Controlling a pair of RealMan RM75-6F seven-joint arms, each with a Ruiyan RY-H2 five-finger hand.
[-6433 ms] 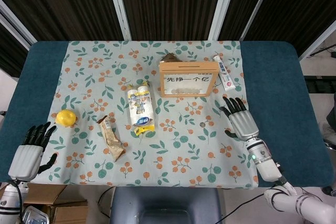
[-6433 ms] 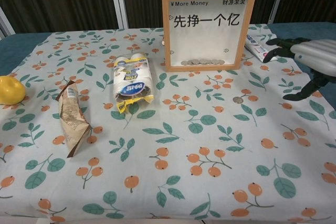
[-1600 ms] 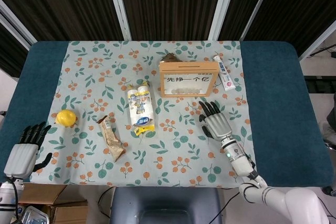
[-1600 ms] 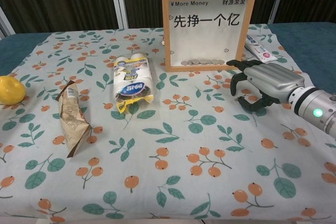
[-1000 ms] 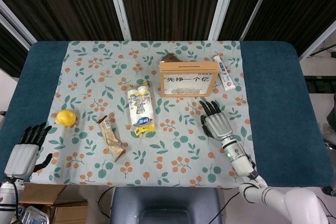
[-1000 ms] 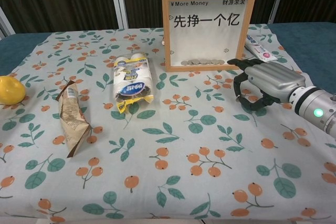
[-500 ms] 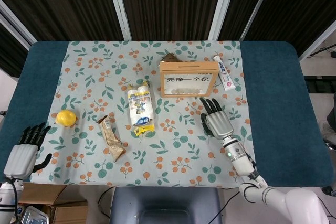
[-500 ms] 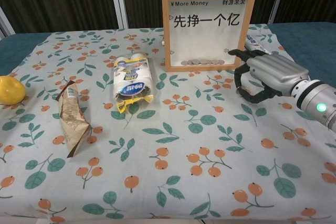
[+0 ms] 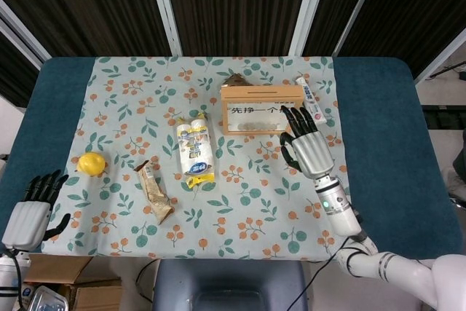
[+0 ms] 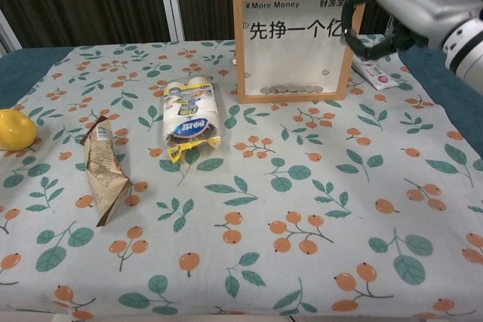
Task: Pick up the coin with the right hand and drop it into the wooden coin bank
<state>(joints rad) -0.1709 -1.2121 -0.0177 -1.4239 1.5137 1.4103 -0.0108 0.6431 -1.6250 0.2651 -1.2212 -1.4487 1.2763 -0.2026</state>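
Note:
The wooden coin bank stands upright at the back of the floral cloth, with several coins behind its clear front. My right hand is raised beside the bank's upper right corner, its fingers curled toward the thumb. The loose coin no longer lies on the cloth in front of the bank's right end. I cannot see it; the curled fingers seem to hold it. My left hand hangs off the table's near left corner, fingers apart and empty.
A toothpaste tube lies just right of the bank, under the raised hand. A bottle pack, a brown snack wrapper and a lemon lie to the left.
My right hand has lifted off the cloth, where it was curled over the coin, and risen to the bank's top right corner. The coin has left the cloth.

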